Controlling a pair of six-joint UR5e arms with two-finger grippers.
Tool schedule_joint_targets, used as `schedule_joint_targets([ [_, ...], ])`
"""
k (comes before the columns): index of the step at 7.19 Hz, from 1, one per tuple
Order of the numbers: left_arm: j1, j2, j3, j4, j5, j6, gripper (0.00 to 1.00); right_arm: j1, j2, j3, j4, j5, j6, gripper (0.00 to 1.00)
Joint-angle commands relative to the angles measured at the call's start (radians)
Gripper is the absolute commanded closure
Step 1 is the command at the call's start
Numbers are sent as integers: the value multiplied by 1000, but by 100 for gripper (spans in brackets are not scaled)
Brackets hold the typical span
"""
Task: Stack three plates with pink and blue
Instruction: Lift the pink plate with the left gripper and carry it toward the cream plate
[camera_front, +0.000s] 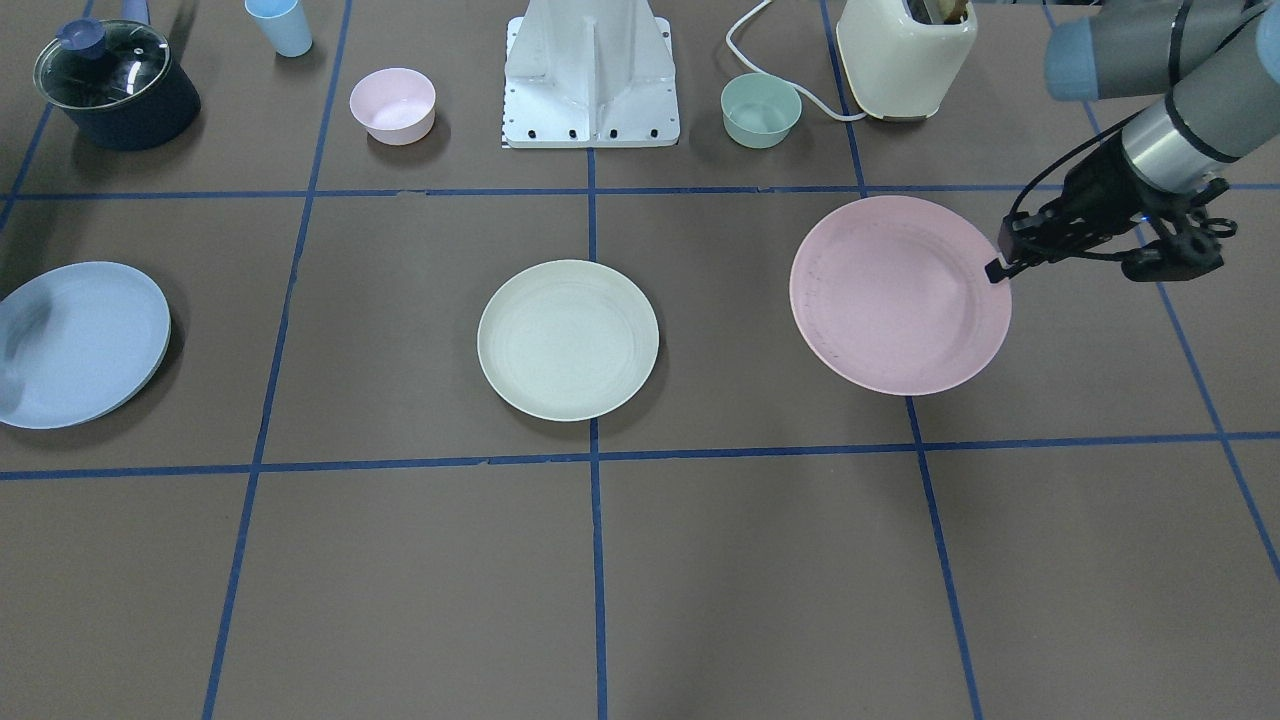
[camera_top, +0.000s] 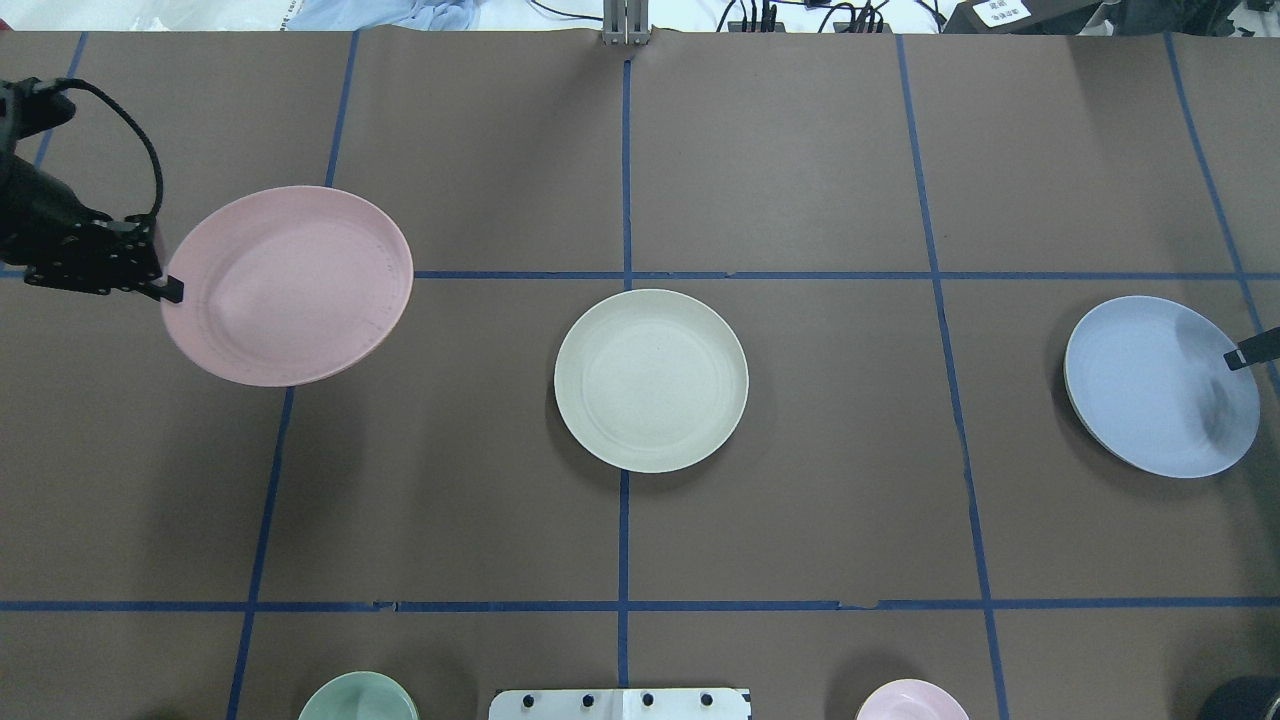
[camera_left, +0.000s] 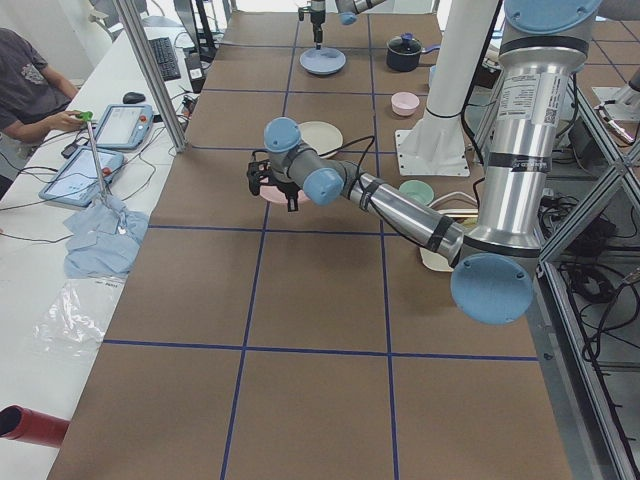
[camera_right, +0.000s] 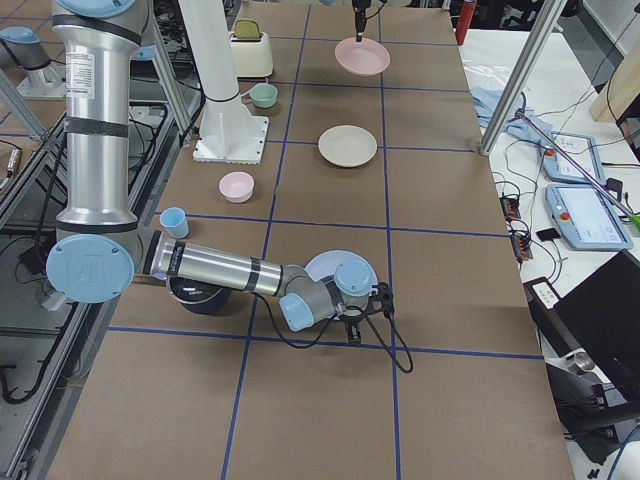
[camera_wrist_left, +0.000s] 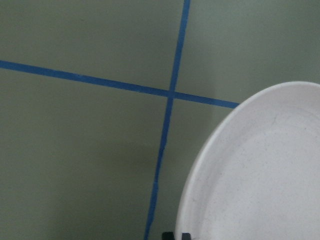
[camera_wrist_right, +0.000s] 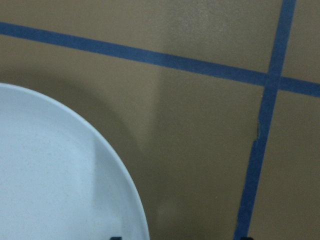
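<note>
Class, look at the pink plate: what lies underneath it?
The pink plate hangs tilted above the table, held at its rim by the left tool. Only its shadow and blue tape show; directly beneath is covered.

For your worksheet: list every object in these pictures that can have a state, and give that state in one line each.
pink plate: lifted, tilted, rim held by left gripper
blue plate: flat on table, right gripper open at its rim
cream plate: flat on table, untouched
pot: lid on
pink bowl: upright, empty
</note>
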Motion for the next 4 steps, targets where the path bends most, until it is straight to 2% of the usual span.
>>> schedule_joint_targets([
  [1,123,-114,3,-4,11,-206,100,-2,0,-4,-6,20,3,41],
  [2,142,-133,3,-4,11,-241,100,-4,0,-10,-5,28,3,51],
  [4,151,-150,6,-4,11,-252,100,-17,0,-13,-5,34,3,56],
])
